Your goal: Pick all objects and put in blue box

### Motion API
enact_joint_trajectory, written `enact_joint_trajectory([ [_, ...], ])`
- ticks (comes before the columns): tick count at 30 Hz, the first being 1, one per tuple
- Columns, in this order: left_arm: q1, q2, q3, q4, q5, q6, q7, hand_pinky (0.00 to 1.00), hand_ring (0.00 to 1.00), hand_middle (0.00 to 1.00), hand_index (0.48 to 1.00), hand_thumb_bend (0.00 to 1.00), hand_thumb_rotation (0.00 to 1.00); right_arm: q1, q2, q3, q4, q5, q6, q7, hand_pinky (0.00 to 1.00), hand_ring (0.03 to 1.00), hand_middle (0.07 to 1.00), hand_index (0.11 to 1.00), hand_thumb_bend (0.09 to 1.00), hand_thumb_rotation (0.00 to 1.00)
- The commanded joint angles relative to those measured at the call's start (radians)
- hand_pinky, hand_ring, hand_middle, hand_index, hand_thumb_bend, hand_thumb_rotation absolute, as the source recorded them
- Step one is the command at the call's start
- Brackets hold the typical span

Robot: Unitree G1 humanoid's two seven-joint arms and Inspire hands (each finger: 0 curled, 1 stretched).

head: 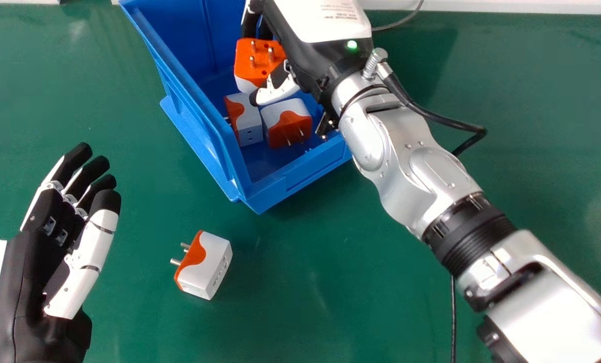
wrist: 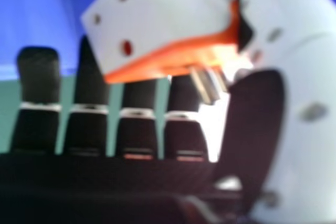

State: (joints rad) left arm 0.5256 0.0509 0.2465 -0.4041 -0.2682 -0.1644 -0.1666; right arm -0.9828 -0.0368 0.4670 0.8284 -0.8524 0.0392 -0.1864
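Head view: the right robot hand [head: 280, 91] pinches one orange-and-white adapter [head: 257, 58], pins bared, over two others [head: 286, 123] in the blue box [head: 300, 179]. A fourth adapter [head: 207, 264] lies on the desk [head: 371, 302] near the relaxed left robot hand [head: 94, 242].

Right hand view: the pinched adapter's white face [wrist: 173, 11] reveals round holes.

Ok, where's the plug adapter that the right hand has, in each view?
Head view: adapter near the top, left of centre, at the right hand.
Right hand view: adapter beside the thumb.
Shared landmark: the blue box, behind the adapter in both.
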Motion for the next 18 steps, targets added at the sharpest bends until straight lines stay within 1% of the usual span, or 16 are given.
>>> enact_joint_trajectory([
  [1,0.006,0.002,0.000,-0.025,0.010,-0.008,0.005,0.86,0.87,0.87,0.865,0.43,0.41,-0.071,0.009,0.005,0.029,0.015,-0.014,-0.035,0.30,0.430,0.549,0.520,0.489,0.00],
  [4,0.004,0.001,-0.002,-0.028,0.011,0.002,0.010,0.86,0.87,0.87,0.869,0.42,0.41,-0.085,0.012,0.017,0.080,0.019,-0.026,-0.054,0.31,0.434,0.551,0.518,0.490,0.00],
  [5,0.002,0.000,-0.003,-0.027,0.011,0.000,0.012,0.86,0.87,0.87,0.869,0.42,0.41,-0.090,0.014,0.022,0.103,0.023,-0.033,-0.062,0.31,0.434,0.551,0.518,0.490,0.00],
  [7,-0.001,-0.001,-0.006,-0.025,0.017,-0.004,0.015,0.86,0.87,0.87,0.871,0.42,0.41,-0.098,0.020,0.028,0.141,0.029,-0.042,-0.083,0.31,0.436,0.552,0.515,0.491,0.00],
  [12,-0.004,0.001,-0.005,-0.006,0.014,-0.020,0.006,0.86,0.86,0.87,0.870,0.42,0.41,-0.120,0.036,0.038,0.212,0.041,-0.054,-0.103,0.32,0.441,0.554,0.505,0.492,0.00],
  [14,0.000,-0.002,-0.007,-0.009,0.014,-0.015,0.008,0.86,0.86,0.87,0.870,0.42,0.41,-0.130,0.043,0.041,0.235,0.045,-0.053,-0.108,0.32,0.443,0.554,0.501,0.492,0.00],
  [15,0.004,-0.004,-0.010,-0.016,0.014,-0.008,0.011,0.86,0.86,0.87,0.870,0.42,0.41,-0.135,0.047,0.043,0.245,0.044,-0.050,-0.107,0.32,0.443,0.554,0.501,0.492,0.00],
  [18,0.013,-0.004,-0.014,-0.021,0.019,-0.007,0.012,0.85,0.86,0.87,0.866,0.43,0.42,-0.144,0.053,0.045,0.265,0.047,-0.054,-0.111,0.32,0.444,0.552,0.499,0.493,0.00],
])
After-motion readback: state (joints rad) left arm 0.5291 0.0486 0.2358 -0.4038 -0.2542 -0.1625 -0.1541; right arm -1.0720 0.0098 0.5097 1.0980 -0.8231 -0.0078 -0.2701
